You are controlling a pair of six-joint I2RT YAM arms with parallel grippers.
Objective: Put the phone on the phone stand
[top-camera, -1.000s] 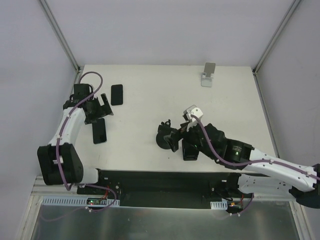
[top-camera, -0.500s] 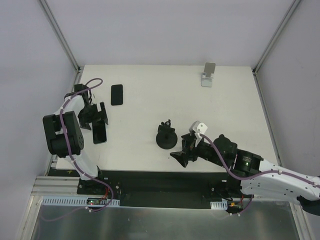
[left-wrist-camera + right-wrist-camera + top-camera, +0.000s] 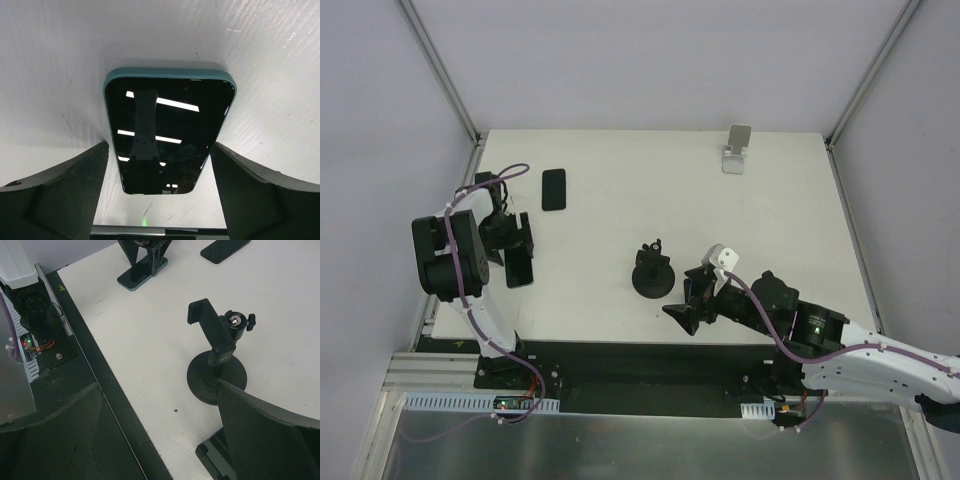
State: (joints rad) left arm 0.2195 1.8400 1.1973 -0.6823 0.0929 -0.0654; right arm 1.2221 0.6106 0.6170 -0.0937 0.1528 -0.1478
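left tool (image 3: 159,146): jaws wide, straddling the phone (image 3: 170,115) with a gap on each side; gripping nothing
phone: teal-cased, flat, screen up, near the surface's (image 3: 760,220) left edge
right tool (image 3: 157,387): spread wide; empty
phone stand (image 3: 217,372): black, upright, mid-surface; well apart from the phone
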